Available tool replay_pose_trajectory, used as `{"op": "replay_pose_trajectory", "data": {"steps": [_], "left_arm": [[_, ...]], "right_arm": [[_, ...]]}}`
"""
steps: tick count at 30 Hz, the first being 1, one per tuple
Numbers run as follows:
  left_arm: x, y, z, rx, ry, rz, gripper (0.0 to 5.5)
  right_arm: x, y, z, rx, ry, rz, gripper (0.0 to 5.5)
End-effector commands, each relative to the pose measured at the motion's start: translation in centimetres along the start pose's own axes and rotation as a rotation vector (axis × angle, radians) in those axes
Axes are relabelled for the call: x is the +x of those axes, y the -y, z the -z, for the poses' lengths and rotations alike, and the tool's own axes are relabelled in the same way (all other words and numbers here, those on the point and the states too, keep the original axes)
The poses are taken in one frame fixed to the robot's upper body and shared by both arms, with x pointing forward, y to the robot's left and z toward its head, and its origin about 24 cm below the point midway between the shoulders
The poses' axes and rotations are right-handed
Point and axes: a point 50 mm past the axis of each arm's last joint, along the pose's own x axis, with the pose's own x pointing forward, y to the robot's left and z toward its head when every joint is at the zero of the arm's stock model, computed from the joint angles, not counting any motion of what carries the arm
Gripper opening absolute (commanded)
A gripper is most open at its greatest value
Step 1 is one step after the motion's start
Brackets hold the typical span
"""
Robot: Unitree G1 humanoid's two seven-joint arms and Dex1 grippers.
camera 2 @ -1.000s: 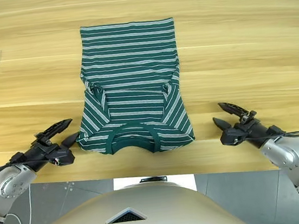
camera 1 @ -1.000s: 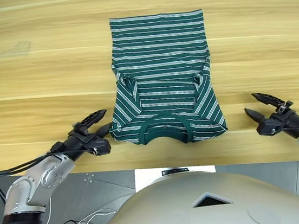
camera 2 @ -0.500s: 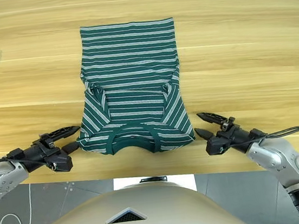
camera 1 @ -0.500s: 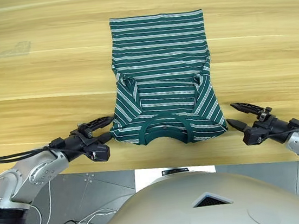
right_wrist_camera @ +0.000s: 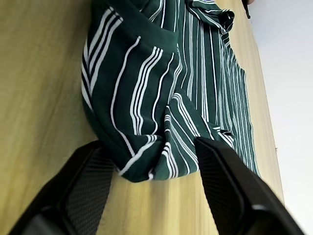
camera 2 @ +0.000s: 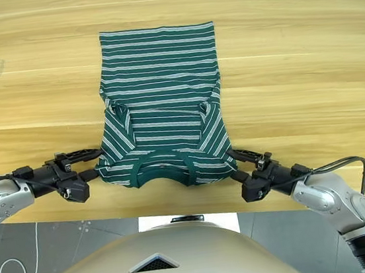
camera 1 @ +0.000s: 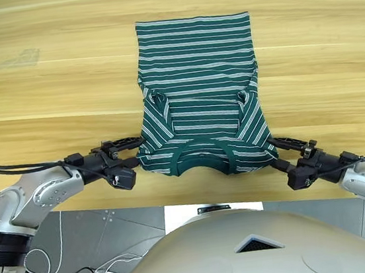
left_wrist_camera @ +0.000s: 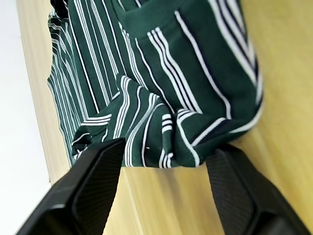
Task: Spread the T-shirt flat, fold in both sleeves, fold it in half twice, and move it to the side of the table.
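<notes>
Striped T-shirt at the near edge, an end effector at each shoulder.
The dark green, white-striped knit T-shirt (camera 1: 198, 88), sleeves folded in, lies collar-first by the front edge of the pale wood-grain surface (camera 1: 50, 86), with bare room on both sides and beyond. The left end effector (camera 1: 134, 151) and right end effector (camera 1: 276, 152) are spread, black fingers straddling the bunched shoulder corners, unclenched.

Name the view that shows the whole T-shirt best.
The left eye view: the whole T-shirt lies in frame, sleeves folded in. The right eye view shows the same. Each wrist view shows one collar-end corner.
</notes>
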Motion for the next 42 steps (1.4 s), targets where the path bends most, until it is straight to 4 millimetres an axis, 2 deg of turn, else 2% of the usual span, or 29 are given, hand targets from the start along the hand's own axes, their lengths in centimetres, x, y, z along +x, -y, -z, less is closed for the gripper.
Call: {"op": "replay_pose_trajectory", "data": {"steps": [1,5,7,16,22,24,33,39,42], "left_arm": [[0.8,2.6,-0.4,-0.043,0.024,0.144,2.94],[0.8,3.3,-0.6,-0.046,0.053,0.187,2.94],[0.8,3.4,-0.8,-0.044,0.073,0.186,2.67],[1.3,3.6,-0.8,-0.041,0.116,0.174,1.09],[1.4,4.1,0.2,-0.082,0.083,0.162,0.08],[1.5,4.2,0.2,-0.090,0.084,0.152,0.02],[2.3,3.3,0.3,-0.094,0.105,0.092,0.01],[2.8,2.5,-1.8,-0.184,0.193,-0.031,0.01],[1.6,3.2,-2.9,-0.234,0.194,-0.055,0.01]], "right_arm": [[0.4,0.3,0.0,-0.009,0.009,-0.019,2.92],[0.7,0.0,0.4,0.006,0.003,-0.021,2.92],[1.0,0.2,0.5,0.015,-0.003,-0.004,2.92],[1.0,0.3,1.0,0.037,-0.024,0.026,1.36],[1.0,0.3,1.0,0.034,-0.021,0.024,0.25],[1.0,0.4,1.0,0.028,-0.019,0.020,0.02],[1.0,1.9,1.8,-0.015,-0.017,0.045,0.00],[0.5,2.7,2.2,-0.011,-0.035,0.090,0.00],[-0.5,1.3,1.3,0.024,-0.011,0.011,0.00]]}}
